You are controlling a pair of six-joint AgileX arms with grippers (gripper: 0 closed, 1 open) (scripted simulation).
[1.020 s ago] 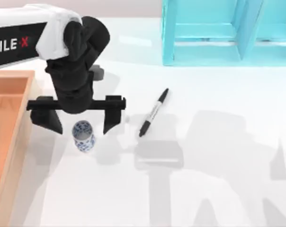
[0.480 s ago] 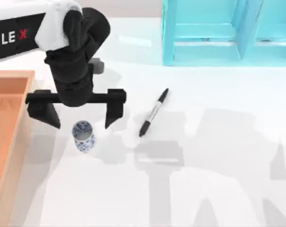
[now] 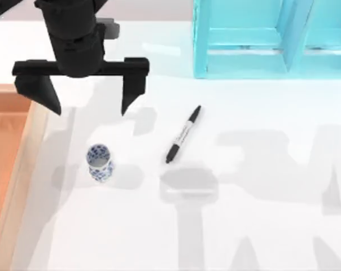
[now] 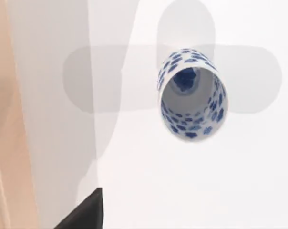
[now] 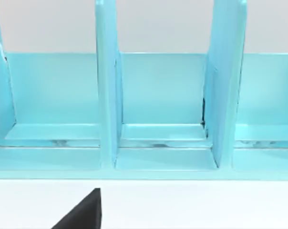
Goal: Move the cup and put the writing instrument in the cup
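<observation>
Since a second ago the left arm has pulled up and back, so the left tool (image 3: 83, 93) no longer sits around the cup (image 3: 100, 162); it now hangs toward the far edge of the bench (image 3: 261, 226), and the cup has not moved. The cup stands upright on the bench with its mouth open to the sky, near the wooden tray (image 3: 7, 147) at the left. In the left wrist view the cup (image 4: 191, 98) is empty inside.

The pen (image 3: 183, 134) lies flat to the right of the cup, well apart from it. Its long body runs slantwise, with one end pointing toward the blue shelf (image 3: 255, 39) and the other toward the cup's side of the bench.

The left tool's two fingers are spread wide and hold nothing. It looks like the nearer arm for both things. The right wrist view faces the blue shelf (image 5: 153, 95), and whether that tool is spread cannot be told.
</observation>
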